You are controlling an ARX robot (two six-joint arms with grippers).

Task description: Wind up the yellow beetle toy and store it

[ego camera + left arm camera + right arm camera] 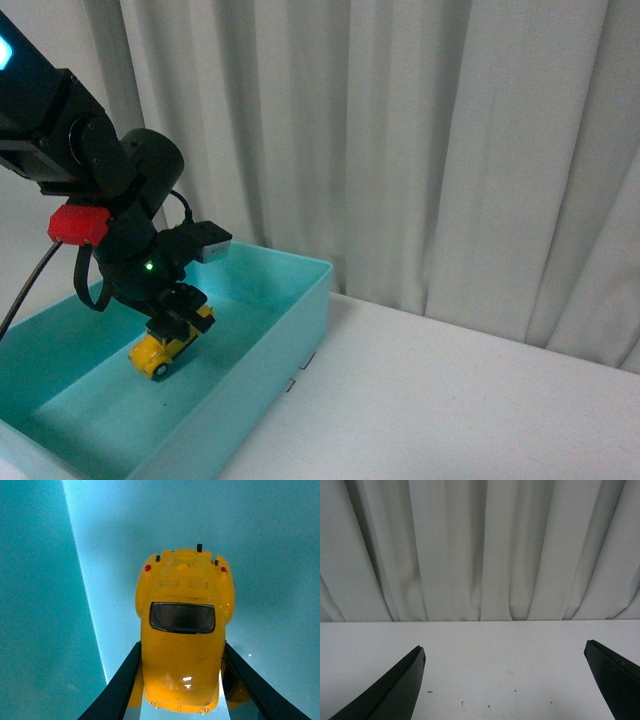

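A shallow teal bin sits at the left end of the white counter, and the only thing inside it is the yellow beetle toy, down near the bin's floor and roughly midway between its long walls. The left fingers are closed on the toy's flanks, holding it tilted, one end lower than the other (whether the wheels actually rest on the floor cannot be told from the front view). The left wrist view looks down along the car: a glossy, rounded yellow toy with one dark window, two rows of small vent slits beyond it, two tiny red lights at the far corners and a short black stub at the far end. The two dark fingers press against either side of the body, with the pale teal floor and a darker side wall behind it. That view hides the wheels; the front view shows a black wheel with a silver hub. The right wrist view shows what neither other view does: the right fingers spread wide with nothing between them, over bare counter, facing a pleated white curtain.
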